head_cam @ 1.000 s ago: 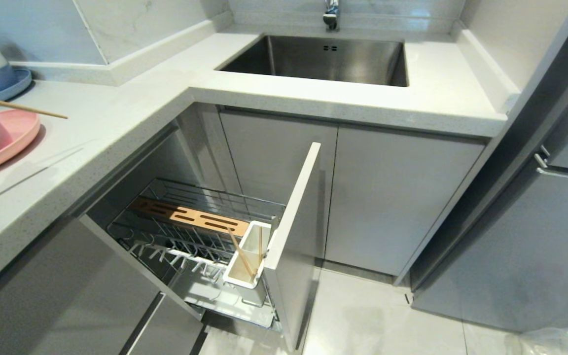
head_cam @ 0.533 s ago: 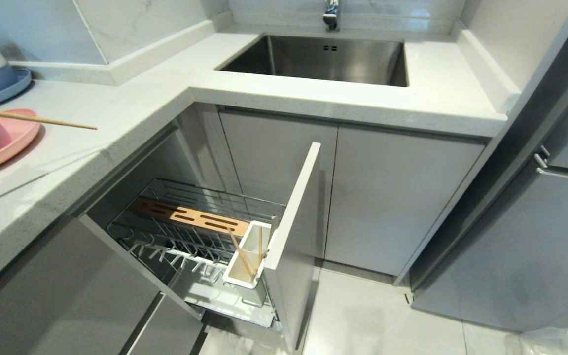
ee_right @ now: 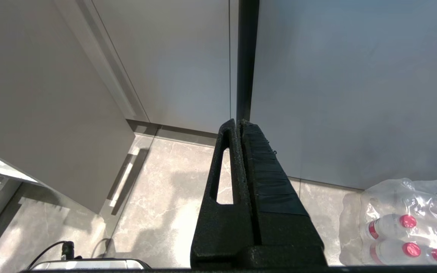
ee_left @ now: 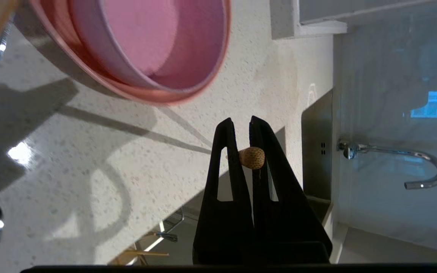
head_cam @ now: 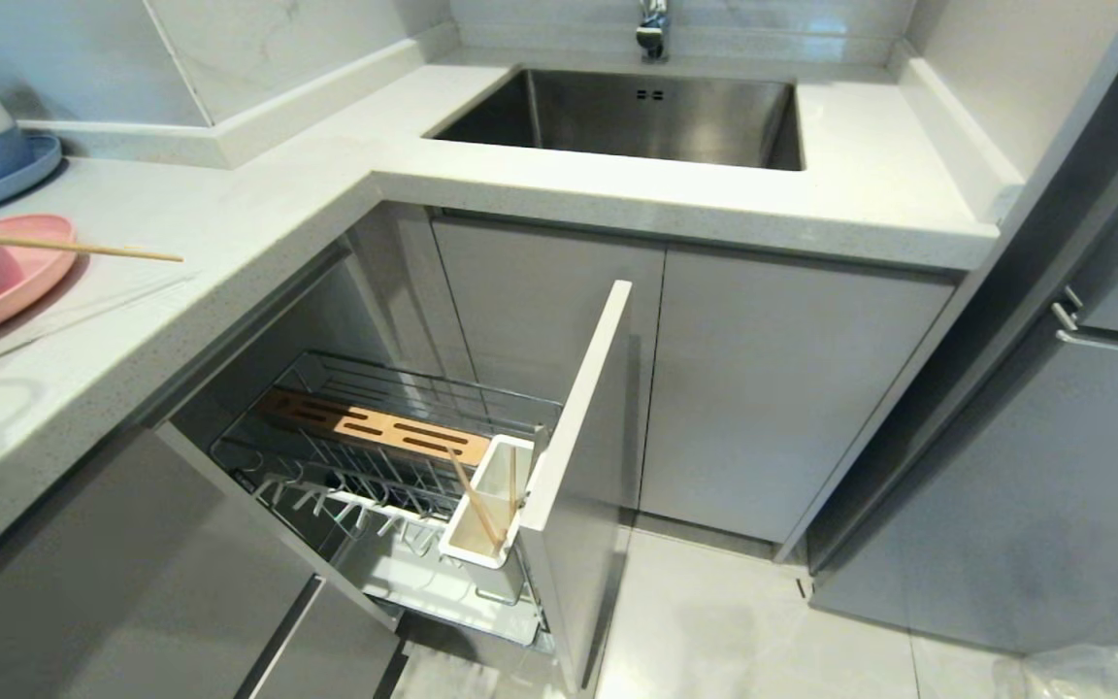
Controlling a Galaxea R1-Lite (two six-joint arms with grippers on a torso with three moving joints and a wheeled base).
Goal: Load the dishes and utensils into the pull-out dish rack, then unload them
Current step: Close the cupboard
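Chopstick (head_cam: 59, 244), thin light wood, pinched in the left gripper (ee_left: 252, 131) over the white countertop's (head_cam: 229, 223) left edge.
Keep it level — then lay it down on the counter.

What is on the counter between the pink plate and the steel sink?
In the head view, only bare speckled white counter lies between the matte pink round plate and the steel sink; a thin light-wood chopstick reaches partway over it.

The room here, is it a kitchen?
Most likely a kitchen: a steel sink with a tap sits in the pale countertop, and a pull-out dish rack stands open below.
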